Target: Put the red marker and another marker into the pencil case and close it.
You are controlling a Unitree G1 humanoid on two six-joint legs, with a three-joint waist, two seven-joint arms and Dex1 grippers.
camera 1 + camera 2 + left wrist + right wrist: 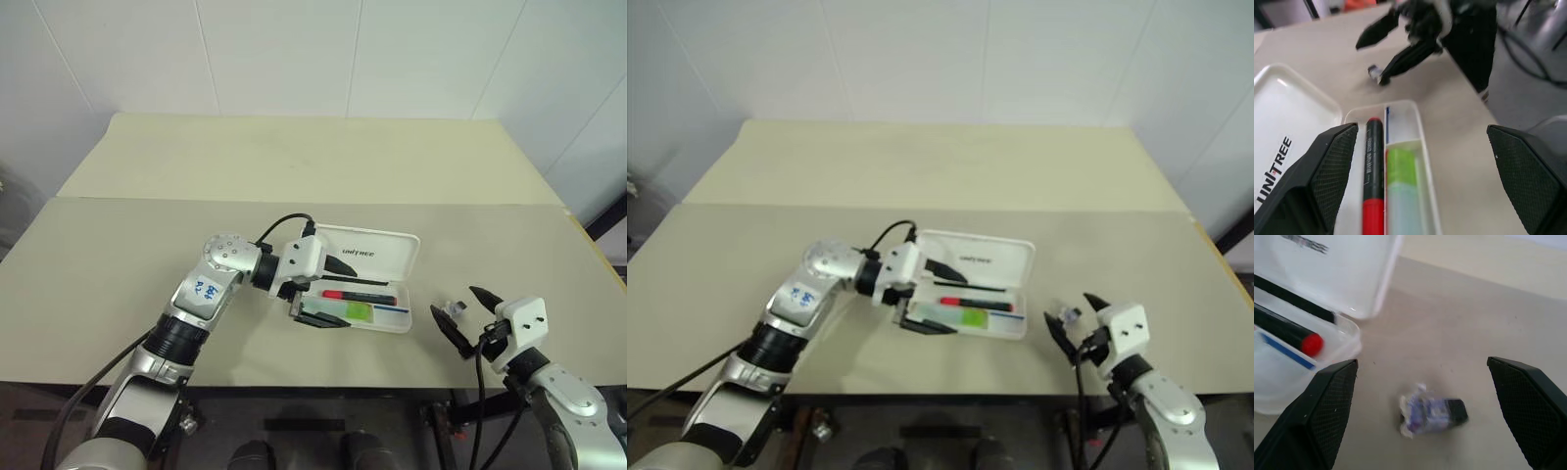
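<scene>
Left claw (328,292), two black fingers spread wide and holding nothing, hovers over the near-left end of the pencil case (392,250), pointing along its length toward the robot's right. Right claw (468,318), fingers likewise spread and empty, stands near the table's (147,245) front edge on the robot's right, a short way off the case's right end, pointing forward. Pencil case: white hard plastic, lying open near the middle of the table, lid laid back flat on the far side with dark lettering showing, shallow tray on the near side. Red marker (359,294): slim, part red and part black, lying lengthwise in the tray along its far side, next to the hinge; in the left wrist view its red part is nearest the camera and its black part runs away from it. Highlighter (357,312): pale translucent green body with lime-green part, lying in the tray just beside the red marker on the near side. Blue stripe (1387,122): runs along the tray floor between the two. Small crumpled item (1431,414): pale wrapping with a dark end, resting on the table between the right claw's fingers and the case's right end, apart from both.
</scene>
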